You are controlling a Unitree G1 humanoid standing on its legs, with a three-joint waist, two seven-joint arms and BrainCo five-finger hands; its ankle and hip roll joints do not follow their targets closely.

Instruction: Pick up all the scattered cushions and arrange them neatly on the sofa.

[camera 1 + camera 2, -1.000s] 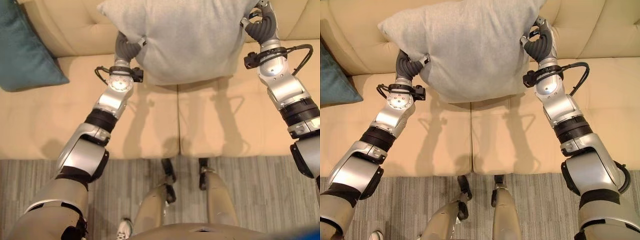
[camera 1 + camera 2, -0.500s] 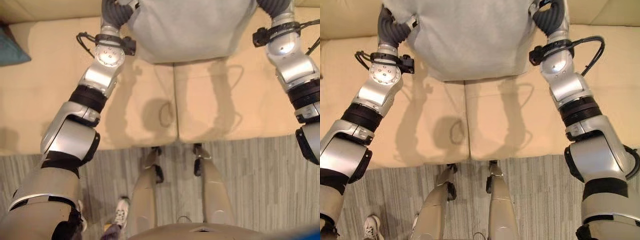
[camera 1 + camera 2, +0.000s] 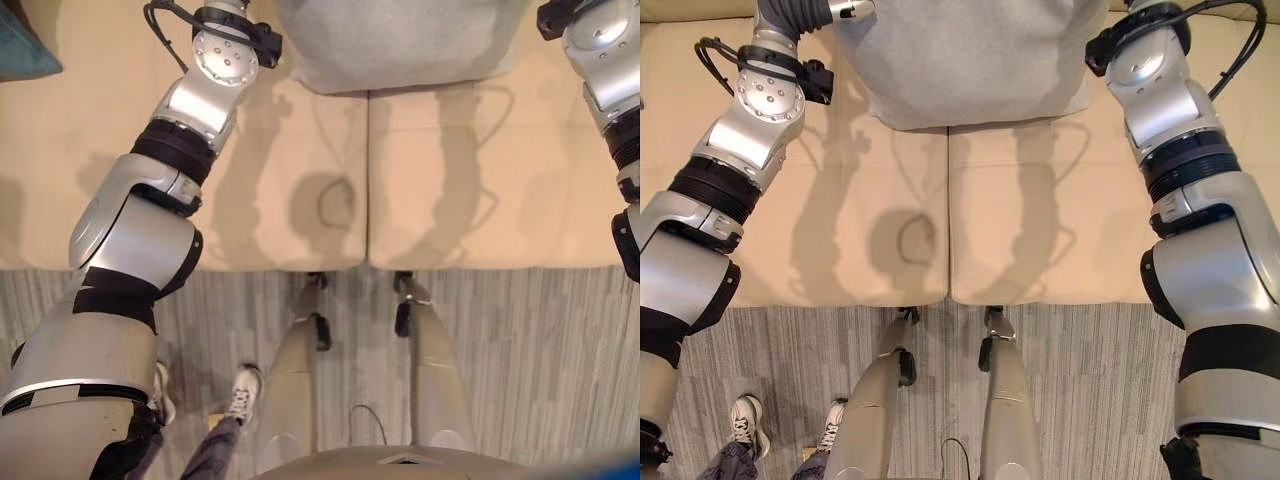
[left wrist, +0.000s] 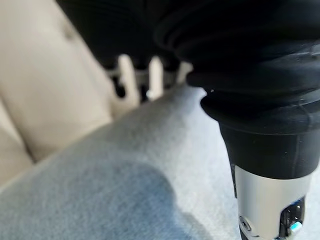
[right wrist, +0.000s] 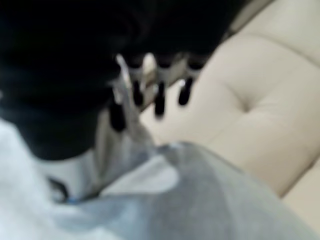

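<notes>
where it rests on the cream sofa (image 3: 1040,230), grey cushion (image 3: 960,60) looks plump; soft

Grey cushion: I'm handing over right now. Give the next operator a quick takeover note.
Left hand: at the grey cushion's left edge, grip unclear.
Right hand: at its right edge, grip unclear.
Grey cushion: between both hands, over the sofa's middle seam.
Teal cushion: at the sofa's left end.
Left: confirm the grey cushion rests squarely, let go, then look for other cushions.
</notes>
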